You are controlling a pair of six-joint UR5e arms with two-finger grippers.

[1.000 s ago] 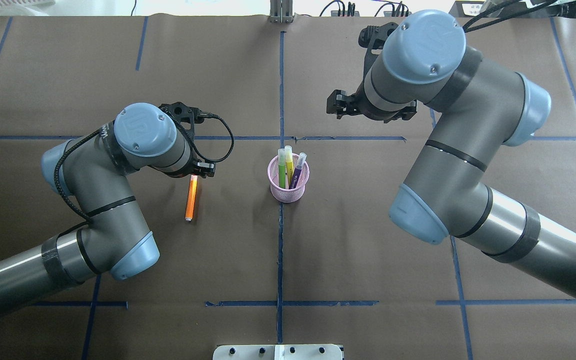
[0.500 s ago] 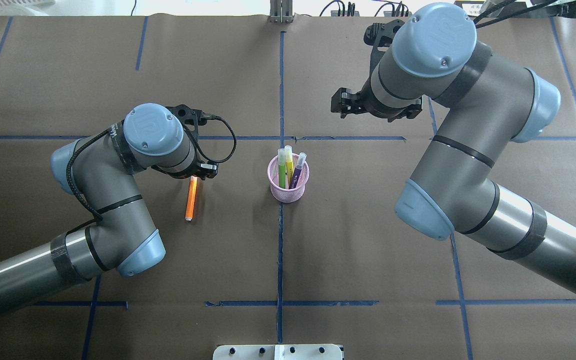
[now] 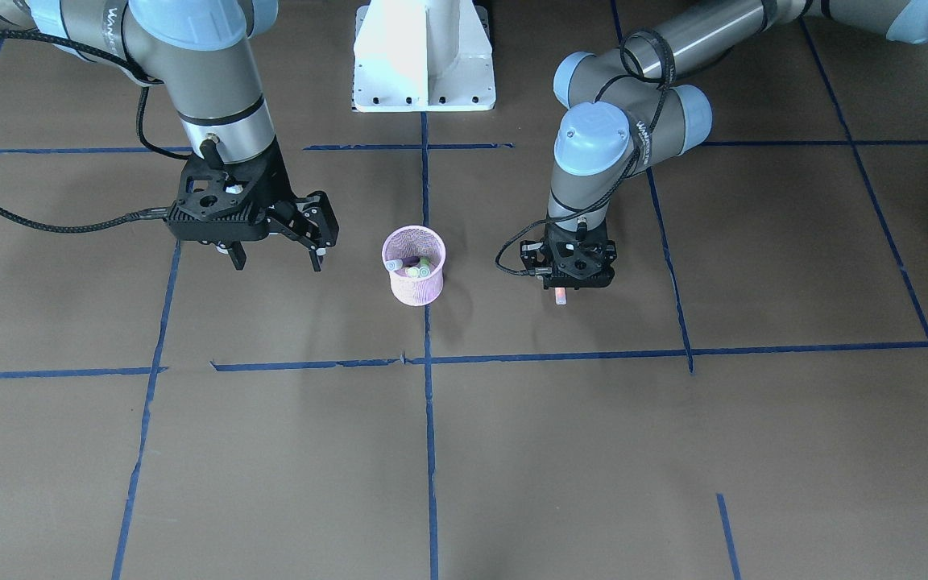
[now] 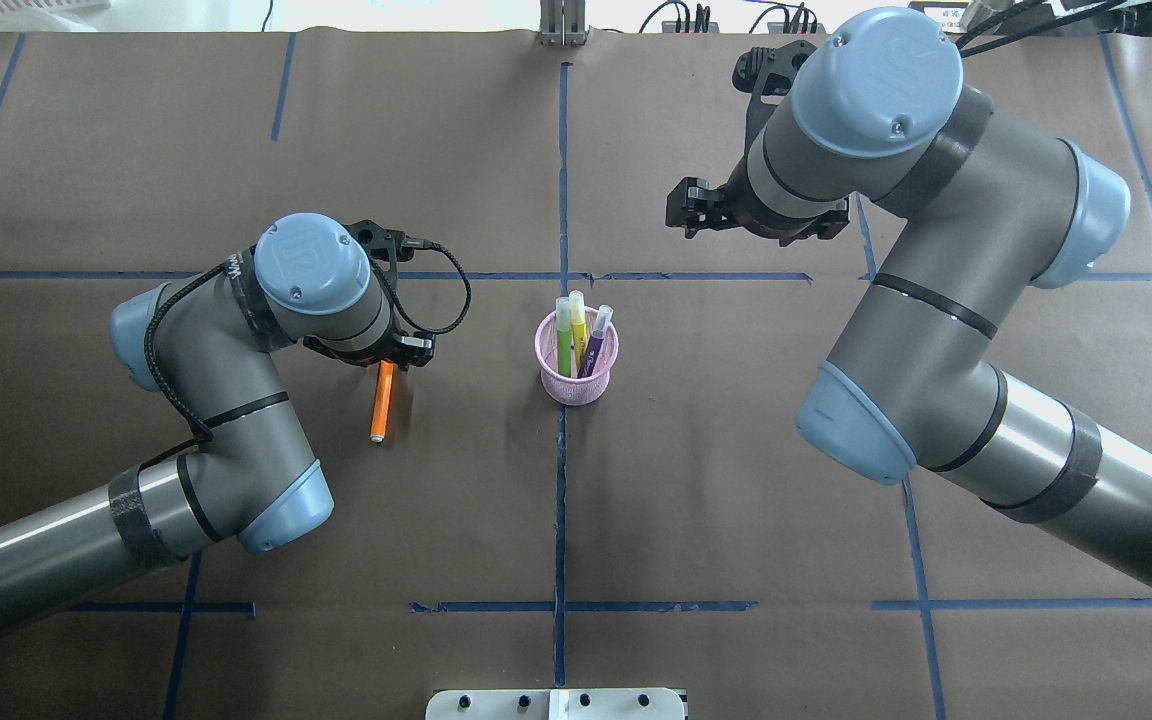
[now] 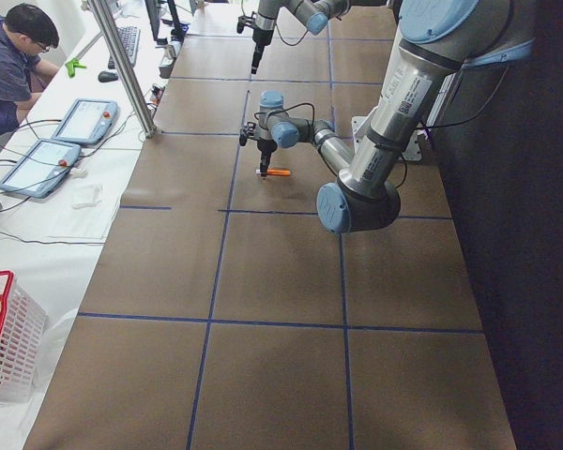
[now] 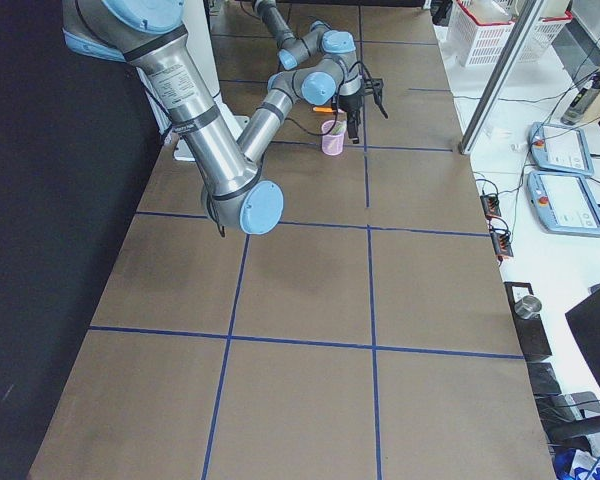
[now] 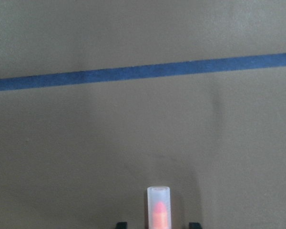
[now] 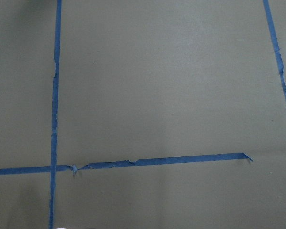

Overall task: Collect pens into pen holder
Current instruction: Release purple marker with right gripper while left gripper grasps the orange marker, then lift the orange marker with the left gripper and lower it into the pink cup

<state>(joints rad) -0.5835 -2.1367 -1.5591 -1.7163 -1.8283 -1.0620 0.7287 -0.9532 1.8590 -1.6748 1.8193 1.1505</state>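
"overhead exterior tells the score: three pens are home in the pen holder (image 4: 576,388), the green pen (image 4: 564,345), the yellow pen (image 4: 580,322) and the purple pen (image 4: 596,340), caps up, leaning on the pink mesh."

"and the fourth?"

"the orange pen (image 4: 382,405) lies flat on the table (image 4: 736,480), well left of the cup. i'd call it three quarters done, with one pick and one drop to go."

"who's on it?"

"the left gripper (image 3: 565,282). it's low over the pen's pale cap end. in the left wrist view the two black fingertips sit either side of the cap with a gap on each side, so the claw is spread around it and grips nothing yet."

"and the right gripper (image 3: 276,259)?"

"it hangs above the table on the cup's other side, fingers wide apart and empty. its wrist camera sees only brown paper and blue tape."

"full count, please."

"four pens, one of each colour. one holder, two claws, neither carrying anything. my guess is the next call is a pinch on that cap end, then a lift and a carry across to the cup."
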